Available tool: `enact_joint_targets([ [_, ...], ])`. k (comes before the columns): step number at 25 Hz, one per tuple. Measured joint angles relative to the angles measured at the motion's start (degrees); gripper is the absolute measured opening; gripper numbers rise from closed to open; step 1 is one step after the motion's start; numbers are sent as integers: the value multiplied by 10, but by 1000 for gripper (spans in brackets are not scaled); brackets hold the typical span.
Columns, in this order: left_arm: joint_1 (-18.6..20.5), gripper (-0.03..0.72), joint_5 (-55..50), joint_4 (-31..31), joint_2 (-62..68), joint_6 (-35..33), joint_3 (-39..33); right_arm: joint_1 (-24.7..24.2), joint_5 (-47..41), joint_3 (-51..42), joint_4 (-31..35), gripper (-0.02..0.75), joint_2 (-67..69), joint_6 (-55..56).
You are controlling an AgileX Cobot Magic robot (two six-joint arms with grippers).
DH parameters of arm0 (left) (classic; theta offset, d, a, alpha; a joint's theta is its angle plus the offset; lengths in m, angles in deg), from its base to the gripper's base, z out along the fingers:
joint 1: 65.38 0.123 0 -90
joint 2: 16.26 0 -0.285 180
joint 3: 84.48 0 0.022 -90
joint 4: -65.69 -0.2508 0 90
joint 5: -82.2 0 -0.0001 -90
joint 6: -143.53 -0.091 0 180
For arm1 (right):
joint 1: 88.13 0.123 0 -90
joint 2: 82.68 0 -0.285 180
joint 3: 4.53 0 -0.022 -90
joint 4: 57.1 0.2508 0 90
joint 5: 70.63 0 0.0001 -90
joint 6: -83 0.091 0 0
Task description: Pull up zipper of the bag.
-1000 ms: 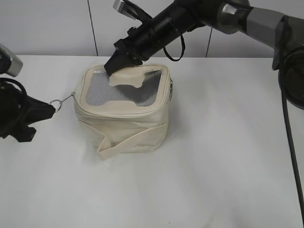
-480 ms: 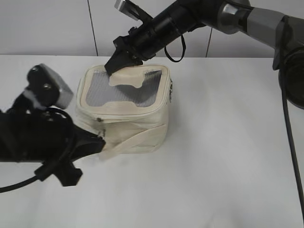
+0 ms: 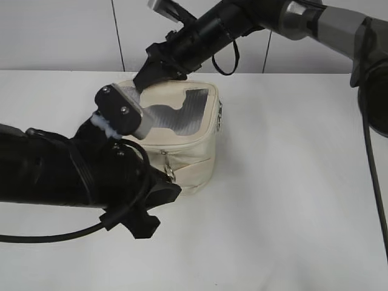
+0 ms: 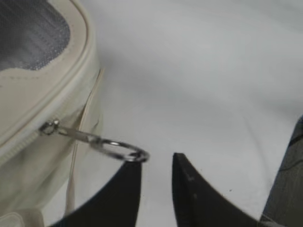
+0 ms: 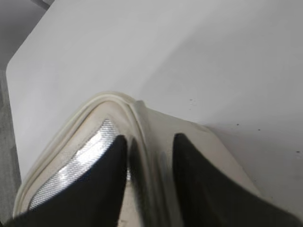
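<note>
White tabletop (image 3: pixel 291 182), pale wall panels behind. The small boxy cream leather-like bag (image 3: pixel 188 151) sits left of centre. The left gripper (image 4: pixel 156 165) is at the bag's near side, jaws parted; the silver metal pull with its round ring (image 4: pixel 118 150) touches one finger's tip, not visibly pinched. The thin cream zipper track (image 4: pixel 21 142) runs under the rim. At the far edge, the right gripper (image 5: pixel 149 161) straddles the rim, jaws parted and opening.
</note>
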Motion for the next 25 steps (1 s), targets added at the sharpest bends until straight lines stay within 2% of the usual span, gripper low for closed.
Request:
enact_joint_targets([
  [2,-2,270,1,-1,-20,23,-1,-6,-13,9,-14,378,-5,5],
  [3,-2,342,1,-2,-35,44,-1,-10,-25,12,-26,411,-11,15],
  [5,-2,437,3,-29,-63,104,-1,-22,-46,17,-55,433,-27,36],
  [8,12,473,-20,-136,-97,230,-1,-53,-65,20,-86,414,-54,63],
  [9,28,473,-41,-181,-104,280,-1,-67,-68,20,-90,407,-61,72],
  [11,80,473,-103,-258,-107,354,7,-98,-70,14,-92,390,-79,85],
  [14,224,470,-205,-320,-85,391,62,-146,-70,-48,-65,344,-119,72],
  [17,342,454,-317,-340,-15,390,182,-182,-41,-206,-19,294,-197,5],
  [19,367,446,-373,-351,47,390,277,-191,40,-368,13,279,-272,-57],
  [22,349,442,-416,-376,153,389,421,-191,224,-609,127,272,-400,-204],
  [25,303,442,-454,-420,251,390,568,-184,304,-781,358,293,-473,-458],
])
